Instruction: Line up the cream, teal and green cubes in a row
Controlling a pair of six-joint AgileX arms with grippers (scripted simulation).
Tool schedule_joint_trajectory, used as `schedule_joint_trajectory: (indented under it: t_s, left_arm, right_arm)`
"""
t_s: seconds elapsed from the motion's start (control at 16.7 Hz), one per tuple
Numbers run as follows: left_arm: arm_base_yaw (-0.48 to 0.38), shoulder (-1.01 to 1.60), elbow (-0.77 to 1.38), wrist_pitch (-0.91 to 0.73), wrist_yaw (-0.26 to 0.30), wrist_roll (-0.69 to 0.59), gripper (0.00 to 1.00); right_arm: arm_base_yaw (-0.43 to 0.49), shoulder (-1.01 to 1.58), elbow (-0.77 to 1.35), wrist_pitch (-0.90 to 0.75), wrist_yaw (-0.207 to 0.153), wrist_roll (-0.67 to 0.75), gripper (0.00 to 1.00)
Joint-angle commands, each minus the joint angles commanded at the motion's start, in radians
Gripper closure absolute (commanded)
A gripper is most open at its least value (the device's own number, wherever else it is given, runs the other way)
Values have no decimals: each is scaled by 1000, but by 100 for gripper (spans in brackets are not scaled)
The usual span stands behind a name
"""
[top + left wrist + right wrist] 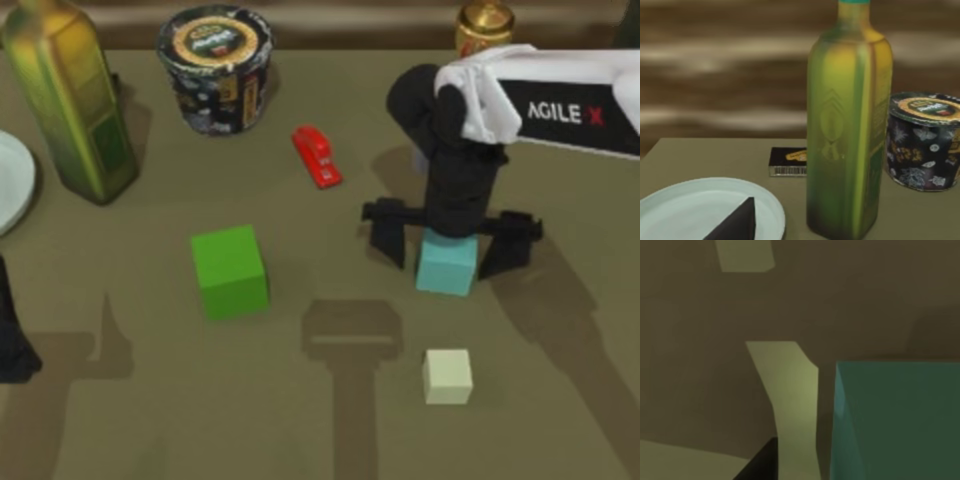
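The light teal cube (446,265) sits right of the table's middle. My right gripper (448,243) hangs directly over it, open, with one black finger on each side and a gap to both faces. In the right wrist view the teal cube (895,420) fills the lower corner beside one dark finger (760,465). The bright green cube (230,271) rests left of centre. The small cream cube (447,376) lies nearer the front, below the teal one. My left arm (12,345) is parked at the left edge; one dark finger (737,225) shows off-centre over the plate, holding nothing.
A tall green-yellow bottle (68,95) and a white plate (12,180) stand at the back left. A dark printed tub (215,65) and a small red stapler-like toy (317,155) are behind the cubes. A gold-capped jar (485,25) is at the back right.
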Motion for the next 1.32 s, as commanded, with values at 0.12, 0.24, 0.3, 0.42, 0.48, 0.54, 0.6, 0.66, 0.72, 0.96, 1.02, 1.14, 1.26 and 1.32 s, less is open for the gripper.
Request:
schedule_joint_trajectory:
  t_s: [0.12,0.24,0.3,0.42,0.48,0.54,0.6,0.66,0.72,0.96,1.02,1.14,1.26,1.32]
  left_arm:
    - [0,0,0,0,0,0,0]
    - [0,0,0,0,0,0,0]
    - [0,0,0,0,0,0,0]
    - [0,0,0,0,0,0,0]
    - [0,0,0,0,0,0,0]
    - [0,0,0,0,0,0,0]
    - [0,0,0,0,0,0,0]
    - [0,0,0,0,0,0,0]
    - [0,0,0,0,0,0,0]
    - [0,0,0,0,0,0,0]
    - [0,0,0,0,0,0,0]
    - [0,0,0,0,0,0,0]
    - [0,0,0,0,0,0,0]
    - [0,0,0,0,0,0,0]
  right_arm:
    - [0,0,0,0,0,0,53]
    - [0,0,0,0,0,0,68]
    - [0,0,0,0,0,0,75]
    - [0,0,0,0,0,0,90]
    - [0,0,0,0,0,0,98]
    - [0,0,0,0,0,0,100]
    - [0,0,0,0,0,0,100]
    - [0,0,0,0,0,0,100]
    - [0,0,0,0,0,0,100]
    - [0,0,0,0,0,0,100]
    - [0,-21,1,-11,8,-5,100]
    - [2,-25,14,-28,8,-5,100]
    - [6,-43,51,-80,8,-8,100]
    - [8,-54,72,-114,8,-8,100]
